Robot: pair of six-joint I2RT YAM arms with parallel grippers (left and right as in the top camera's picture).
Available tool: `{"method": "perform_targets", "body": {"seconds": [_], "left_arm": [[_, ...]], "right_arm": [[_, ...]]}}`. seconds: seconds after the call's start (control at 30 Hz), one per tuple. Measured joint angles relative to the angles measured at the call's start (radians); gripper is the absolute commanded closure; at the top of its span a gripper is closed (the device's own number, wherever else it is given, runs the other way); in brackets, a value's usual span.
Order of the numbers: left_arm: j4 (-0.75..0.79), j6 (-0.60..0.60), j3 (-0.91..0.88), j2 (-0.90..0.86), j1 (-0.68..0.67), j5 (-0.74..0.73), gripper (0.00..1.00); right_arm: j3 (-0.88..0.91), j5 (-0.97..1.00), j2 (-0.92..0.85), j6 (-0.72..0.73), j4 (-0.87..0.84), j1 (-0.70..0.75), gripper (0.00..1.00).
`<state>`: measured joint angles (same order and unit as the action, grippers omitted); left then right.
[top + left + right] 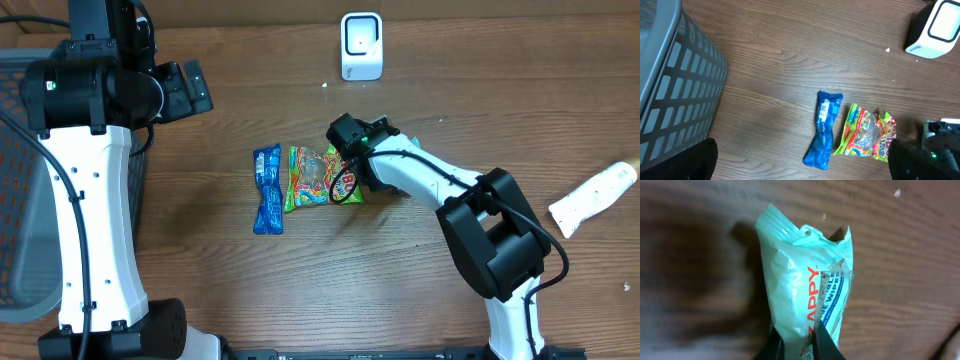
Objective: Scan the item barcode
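Observation:
A pale green wipes packet [800, 280] with red "ZAPPY" lettering lies on the wooden table. My right gripper [802, 342] is shut on its near end, one dark finger [826, 340] pressing on each side. From overhead, the right gripper [352, 140] sits just right of a colourful gummy bag [312, 177], and it hides most of the wipes packet. A blue snack packet [267, 188] lies left of the gummy bag. The white barcode scanner [361, 45] stands at the back. My left gripper [802, 172] hangs open high above the table, holding nothing.
A grey mesh basket [20, 180] stands at the left edge. A white oblong object [593, 198] lies at the far right. In the left wrist view the blue packet [825, 127], the gummy bag [867, 132] and the scanner [935, 27] all show.

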<state>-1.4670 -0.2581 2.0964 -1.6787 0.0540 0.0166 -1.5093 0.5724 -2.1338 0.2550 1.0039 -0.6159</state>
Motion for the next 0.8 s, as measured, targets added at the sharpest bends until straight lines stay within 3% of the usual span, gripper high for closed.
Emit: {"method": "perform_targets", "body": {"seconds": [0.27,0.43,0.63,0.8], "left_arm": [[0.001,0.0,0.0,0.0,0.0,0.0,0.0],[0.0,0.0,0.0,0.0,0.0,0.0,0.0],[0.0,0.0,0.0,0.0,0.0,0.0,0.0],[0.0,0.0,0.0,0.0,0.0,0.0,0.0]], "right_arm": [[-0.185,-0.319,0.012,-0.001,0.093,0.058,0.96],[-0.222,-0.764,0.101,-0.043,0.035,0.206,0.96],[-0.175,-1.257,0.121,-0.1,-0.076,0.457,0.96],[-0.047,-1.463,0.082,-0.112,-0.188,0.547,0.96]]}}
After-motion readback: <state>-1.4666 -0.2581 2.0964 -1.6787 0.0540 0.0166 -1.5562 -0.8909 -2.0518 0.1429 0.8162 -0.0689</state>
